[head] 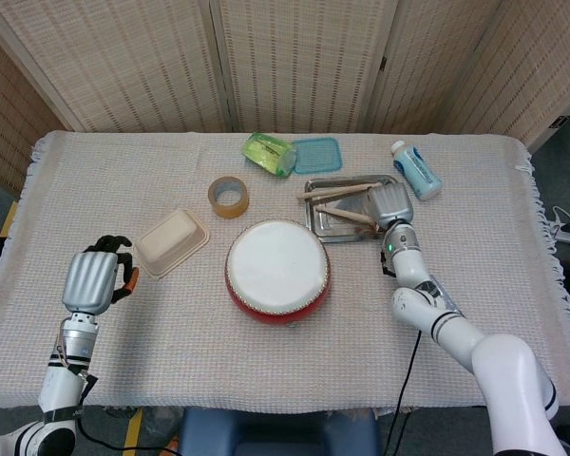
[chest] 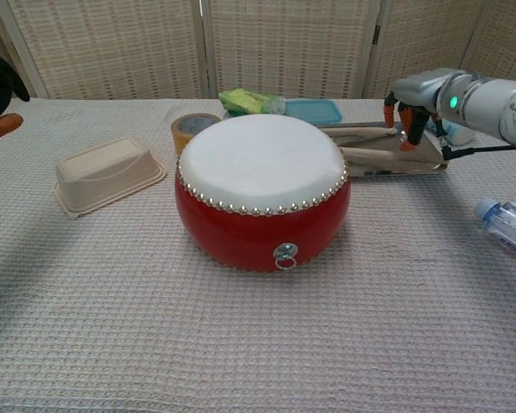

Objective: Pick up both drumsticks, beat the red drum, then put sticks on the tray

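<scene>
Hovering over the tray (head: 315, 220), the right hand (head: 389, 202) spreads its fingers, both drumsticks (head: 334, 193) released.

The red drum (chest: 262, 196) fills the frame's centre. Upper right, the right hand (chest: 410, 103) hangs over the tray (chest: 413, 165), fingertips down by the drumsticks (chest: 374, 154) lying there. The left hand (chest: 0, 96) shows only partly at the left edge. A beige container (chest: 107, 174) sits left of the drum.

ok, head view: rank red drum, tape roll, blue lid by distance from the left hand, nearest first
From the left hand:
1. Red drum, to its right, table centre.
2. Tape roll, farther back, left of the drum.
3. Blue lid, far back, beside the green bag.
</scene>
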You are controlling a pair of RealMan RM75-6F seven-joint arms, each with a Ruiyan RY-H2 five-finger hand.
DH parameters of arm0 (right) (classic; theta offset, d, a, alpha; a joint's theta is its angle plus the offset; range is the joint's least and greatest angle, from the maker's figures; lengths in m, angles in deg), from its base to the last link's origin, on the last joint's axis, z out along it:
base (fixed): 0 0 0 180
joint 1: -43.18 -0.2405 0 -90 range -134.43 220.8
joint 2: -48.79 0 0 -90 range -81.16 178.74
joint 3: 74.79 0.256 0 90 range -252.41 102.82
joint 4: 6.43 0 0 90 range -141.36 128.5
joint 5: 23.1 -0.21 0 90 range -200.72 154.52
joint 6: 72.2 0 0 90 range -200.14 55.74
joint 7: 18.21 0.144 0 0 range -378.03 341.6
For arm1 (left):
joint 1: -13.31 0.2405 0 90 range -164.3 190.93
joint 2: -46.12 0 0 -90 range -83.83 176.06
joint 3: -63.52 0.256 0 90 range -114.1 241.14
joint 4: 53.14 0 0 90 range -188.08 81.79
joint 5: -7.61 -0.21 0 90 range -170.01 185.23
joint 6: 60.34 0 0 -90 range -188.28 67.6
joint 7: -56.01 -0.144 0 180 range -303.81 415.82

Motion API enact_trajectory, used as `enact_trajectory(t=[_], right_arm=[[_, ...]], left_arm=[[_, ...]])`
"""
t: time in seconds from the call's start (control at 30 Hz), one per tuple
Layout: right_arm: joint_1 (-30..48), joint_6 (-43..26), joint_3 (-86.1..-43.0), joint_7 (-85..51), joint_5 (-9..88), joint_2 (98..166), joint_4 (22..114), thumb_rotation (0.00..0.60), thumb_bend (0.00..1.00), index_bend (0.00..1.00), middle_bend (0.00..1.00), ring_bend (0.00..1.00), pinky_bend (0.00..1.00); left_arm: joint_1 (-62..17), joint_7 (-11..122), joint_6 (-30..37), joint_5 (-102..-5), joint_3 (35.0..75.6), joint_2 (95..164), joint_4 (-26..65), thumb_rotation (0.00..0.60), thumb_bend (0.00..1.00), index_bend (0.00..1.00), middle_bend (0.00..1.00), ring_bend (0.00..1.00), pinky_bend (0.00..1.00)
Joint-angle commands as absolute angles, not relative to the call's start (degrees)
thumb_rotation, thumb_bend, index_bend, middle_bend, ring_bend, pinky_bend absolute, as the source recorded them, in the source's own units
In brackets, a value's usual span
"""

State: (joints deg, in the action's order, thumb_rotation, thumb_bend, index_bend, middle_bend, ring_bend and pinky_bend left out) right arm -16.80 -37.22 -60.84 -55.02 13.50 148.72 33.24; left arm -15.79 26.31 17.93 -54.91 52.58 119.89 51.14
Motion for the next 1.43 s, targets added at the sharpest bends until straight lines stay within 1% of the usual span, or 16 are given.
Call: enact_trajectory(t=[0.03, 0.13, 0.23, 0.27, 0.3, 0.37, 0.4, 0.47, 0.57, 0.6, 0.7, 0.87, 1.07, 1.23, 1.3, 1.43], right_arm=[[-15.7, -35.1, -60.2, -53.1, 15.4, 146.0, 37.8, 0.6, 0.18, 0.37, 0.48, 0.29, 0.55], [-12.8, -30.5, -60.4, -50.5, 19.1, 140.2, 47.6, 0.6, 0.18, 0.36, 0.48, 0.29, 0.55], [-11.8, -29.3, -60.5, -50.0, 20.0, 138.2, 50.8, 0.6, 0.18, 0.36, 0.48, 0.31, 0.55], [-10.7, -27.7, -60.6, -49.5, 20.8, 135.9, 54.4, 0.6, 0.18, 0.36, 0.47, 0.33, 0.55], [-8.8, -25.1, -60.7, -48.6, 22.1, 132.5, 59.5, 0.6, 0.18, 0.34, 0.44, 0.36, 0.55], [-1.3, -15.6, -61.4, -44.0, 27.6, 122.6, 73.7, 0.6, 0.18, 0.32, 0.4, 0.39, 0.55], [0.9, -13.4, -62.1, -42.6, 29.5, 119.8, 77.4, 0.6, 0.18, 0.3, 0.37, 0.39, 0.55], [5.3, -9.2, -63.6, -39.6, 33.2, 115.0, 83.2, 0.6, 0.18, 0.26, 0.33, 0.32, 0.53], [11.3, -3.3, -66.3, -34.9, 39.2, 110.5, 87.6, 0.6, 0.18, 0.15, 0.25, 0.14, 0.4], [13.1, -1.5, -67.2, -33.4, 41.1, 109.5, 88.2, 0.6, 0.18, 0.1, 0.22, 0.09, 0.34], [18.9, 4.0, -70.2, -28.3, 46.5, 106.9, 89.6, 0.6, 0.18, 0.01, 0.15, 0.01, 0.24], [27.7, 14.1, -74.4, -19.2, 55.5, 105.6, 88.6, 0.6, 0.18, 0.0, 0.09, 0.0, 0.15], [35.3, 23.5, -77.1, -12.9, 62.4, 108.9, 83.3, 0.6, 0.18, 0.0, 0.08, 0.0, 0.11], [38.5, 25.8, -77.8, -10.0, 64.0, 110.5, 80.8, 0.6, 0.18, 0.0, 0.03, 0.0, 0.04], [39.0, 25.7, -77.7, -9.1, 64.4, 110.7, 80.2, 0.6, 0.18, 0.0, 0.02, 0.0, 0.03], [39.4, 24.8, -77.3, -8.1, 64.9, 110.8, 79.8, 0.6, 0.18, 0.0, 0.02, 0.0, 0.02]], left_arm=[[-15.7, 26.2, 18.0, -55.2, 52.5, 119.3, 51.1, 0.6, 0.44, 0.17, 0.3, 0.23, 0.44], [-15.3, 26.8, 18.1, -55.6, 52.2, 118.2, 50.8, 0.6, 0.44, 0.17, 0.3, 0.23, 0.44], [-15.2, 27.1, 18.1, -55.6, 52.1, 117.9, 50.7, 0.6, 0.44, 0.17, 0.3, 0.23, 0.44], [-15.1, 27.4, 18.2, -55.7, 52.0, 117.5, 50.7, 0.6, 0.44, 0.17, 0.3, 0.23, 0.44], [-14.8, 27.9, 18.4, -55.8, 51.8, 117.0, 50.7, 0.6, 0.44, 0.17, 0.3, 0.23, 0.44], [-13.5, 29.9, 19.7, -56.6, 51.5, 115.2, 50.9, 0.6, 0.45, 0.18, 0.3, 0.23, 0.43], [-13.1, 30.5, 19.9, -57.0, 51.6, 114.7, 51.0, 0.6, 0.45, 0.18, 0.3, 0.23, 0.43], [-12.1, 32.0, 20.5, -58.0, 52.1, 113.6, 51.0, 0.6, 0.45, 0.18, 0.3, 0.23, 0.42], [-10.3, 33.8, 21.6, -59.4, 53.1, 112.4, 51.1, 0.6, 0.45, 0.18, 0.3, 0.23, 0.39], [-9.6, 34.3, 22.1, -59.9, 53.5, 112.1, 51.1, 0.6, 0.45, 0.18, 0.3, 0.23, 0.38], [-7.5, 36.7, 23.1, -61.6, 54.9, 110.8, 51.7, 0.6, 0.45, 0.18, 0.29, 0.23, 0.34], [-3.6, 38.1, 26.3, -65.1, 57.7, 109.7, 51.6, 0.6, 0.45, 0.16, 0.23, 0.18, 0.29], [1.0, 39.2, 30.7, -70.0, 61.0, 110.1, 51.8, 0.6, 0.44, 0.08, 0.13, 0.08, 0.19], [3.8, 39.5, 32.0, -72.4, 63.4, 109.7, 52.5, 0.6, 0.42, 0.0, 0.01, 0.0, 0.09], [4.6, 39.2, 32.4, -73.2, 63.9, 109.5, 52.7, 0.6, 0.41, 0.0, 0.0, 0.0, 0.07], [5.6, 38.7, 32.6, -74.5, 64.4, 109.7, 52.3, 0.6, 0.41, 0.0, 0.0, 0.0, 0.06]])
